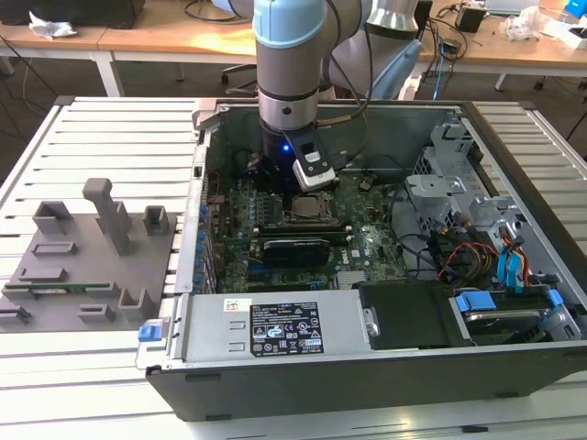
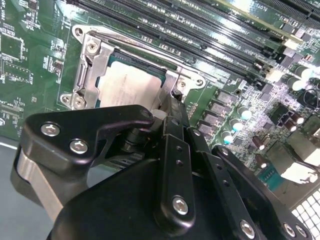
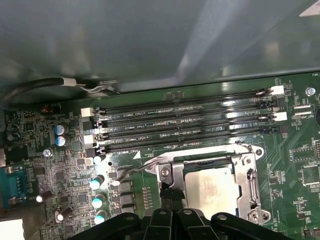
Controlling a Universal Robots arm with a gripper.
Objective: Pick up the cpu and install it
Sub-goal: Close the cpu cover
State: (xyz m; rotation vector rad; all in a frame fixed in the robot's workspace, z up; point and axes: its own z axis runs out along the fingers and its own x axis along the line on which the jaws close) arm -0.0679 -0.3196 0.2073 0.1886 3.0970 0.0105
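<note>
The cpu [image 2: 127,85] lies flat inside the metal-framed socket [image 2: 87,65] on the green motherboard, its silvery top showing; it also appears as the cpu [image 3: 212,187] and, small, as the cpu [image 1: 303,209] in the exterior view. My gripper [image 3: 166,192] hangs just above the socket's edge beside the chip. Its thin black fingers [image 3: 163,197] stand together with nothing between them. In the second wrist view the gripper [image 2: 171,100] ends at the chip's rim, and its black linkage hides part of the socket. In the exterior view the gripper [image 1: 292,192] reaches down into the open computer case.
Rows of memory slots [image 3: 185,125] run beside the socket. A graphics card [image 1: 293,249] lies on the near side of it. Capacitors [image 3: 97,182] stand close by. The case holds a power supply [image 1: 275,335] and drive cage [image 1: 459,183]. A grey fixture [image 1: 92,247] sits at the exterior view's left.
</note>
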